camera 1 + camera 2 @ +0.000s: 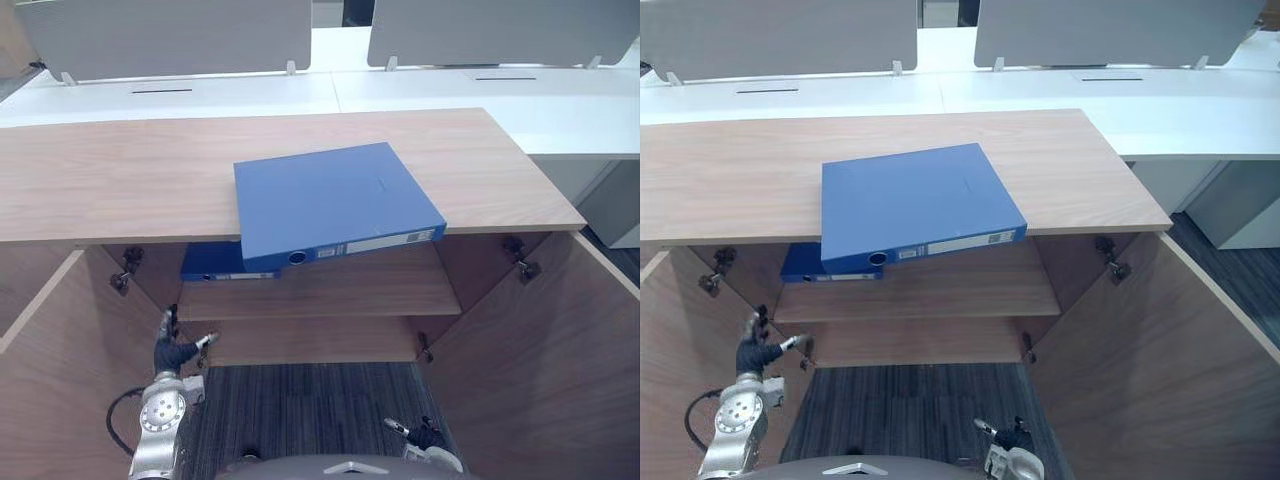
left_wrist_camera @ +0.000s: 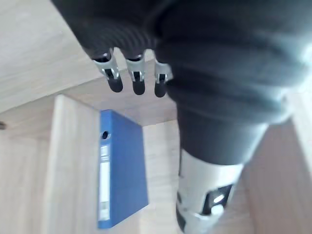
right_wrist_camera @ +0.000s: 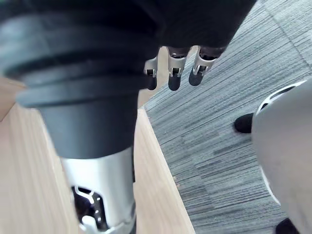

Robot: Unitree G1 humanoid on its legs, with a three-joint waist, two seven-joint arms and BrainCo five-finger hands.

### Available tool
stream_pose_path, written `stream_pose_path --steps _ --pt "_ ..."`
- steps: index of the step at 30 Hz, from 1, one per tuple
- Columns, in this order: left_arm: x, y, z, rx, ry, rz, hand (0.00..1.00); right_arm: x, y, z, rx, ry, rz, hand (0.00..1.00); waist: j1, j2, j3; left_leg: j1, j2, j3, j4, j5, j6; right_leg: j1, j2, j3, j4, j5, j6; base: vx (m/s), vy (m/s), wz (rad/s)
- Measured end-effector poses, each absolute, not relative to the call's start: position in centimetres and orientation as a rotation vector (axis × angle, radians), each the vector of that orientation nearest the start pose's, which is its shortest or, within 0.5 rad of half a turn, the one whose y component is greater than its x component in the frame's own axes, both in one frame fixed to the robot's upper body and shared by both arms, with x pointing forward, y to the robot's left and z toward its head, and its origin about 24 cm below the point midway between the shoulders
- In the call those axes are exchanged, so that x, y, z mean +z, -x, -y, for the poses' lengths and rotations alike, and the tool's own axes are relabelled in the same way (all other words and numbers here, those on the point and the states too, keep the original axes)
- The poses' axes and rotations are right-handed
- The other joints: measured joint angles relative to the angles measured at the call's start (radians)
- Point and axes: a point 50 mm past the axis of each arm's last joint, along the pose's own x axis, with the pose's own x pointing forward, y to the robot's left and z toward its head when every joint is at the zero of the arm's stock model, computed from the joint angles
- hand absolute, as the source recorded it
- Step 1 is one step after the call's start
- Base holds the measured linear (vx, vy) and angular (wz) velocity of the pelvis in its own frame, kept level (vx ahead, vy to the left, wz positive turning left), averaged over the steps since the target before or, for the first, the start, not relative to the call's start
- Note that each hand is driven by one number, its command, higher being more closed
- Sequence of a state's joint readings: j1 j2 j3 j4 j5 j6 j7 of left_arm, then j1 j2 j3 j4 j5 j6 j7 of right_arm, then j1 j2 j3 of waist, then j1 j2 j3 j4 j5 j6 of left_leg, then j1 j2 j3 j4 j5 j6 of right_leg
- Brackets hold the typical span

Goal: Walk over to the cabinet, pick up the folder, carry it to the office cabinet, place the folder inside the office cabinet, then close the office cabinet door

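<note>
folder (image 1: 335,200) flat on cabinet top (image 1: 120,170), spine overhanging its front edge | stiff, slick, probably light; take the overhanging spine | left hand (image 1: 175,352), right hand (image 1: 422,436) below cabinet top, fingers straight, empty

White counters (image 1: 430,95) stretch from ten to two o'clock, with one grey divider screen (image 1: 170,35) standing upright on their far side at eleven o'clock and a second grey screen (image 1: 500,30) at one o'clock, while dark striped carpet (image 1: 300,410) covers the floor at six o'clock.
</note>
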State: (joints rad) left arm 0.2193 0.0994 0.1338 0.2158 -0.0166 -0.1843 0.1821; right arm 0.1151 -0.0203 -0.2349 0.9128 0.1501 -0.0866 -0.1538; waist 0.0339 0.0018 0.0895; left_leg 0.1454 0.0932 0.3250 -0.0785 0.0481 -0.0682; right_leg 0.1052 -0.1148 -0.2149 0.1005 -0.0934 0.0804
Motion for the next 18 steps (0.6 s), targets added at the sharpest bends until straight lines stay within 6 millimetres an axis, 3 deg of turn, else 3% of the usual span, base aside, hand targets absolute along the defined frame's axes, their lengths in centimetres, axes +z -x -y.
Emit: stream_pose_path --steps 7,18 --pt "3.0 -19.8 -21.9 0.371 -0.109 0.073 0.00 -14.8 -10.7 20.4 -0.471 -0.124 -0.926 0.00 0.006 0.003 -0.003 0.013 0.000 -0.019 -0.006 0.001 0.001 0.018 -0.001 -0.015 -0.001 -0.001 -0.002 -0.03 -0.005 0.06" --pt "7.7 -20.4 -20.6 0.279 -0.139 0.304 0.00 -15.0 -10.2 20.4 -0.457 -0.108 -0.950 0.00 -0.002 0.010 -0.026 0.031 0.001 -0.025 -0.007 0.002 0.002 0.036 0.002 -0.014 0.001 -0.003 -0.005 -0.01 0.000 0.00"
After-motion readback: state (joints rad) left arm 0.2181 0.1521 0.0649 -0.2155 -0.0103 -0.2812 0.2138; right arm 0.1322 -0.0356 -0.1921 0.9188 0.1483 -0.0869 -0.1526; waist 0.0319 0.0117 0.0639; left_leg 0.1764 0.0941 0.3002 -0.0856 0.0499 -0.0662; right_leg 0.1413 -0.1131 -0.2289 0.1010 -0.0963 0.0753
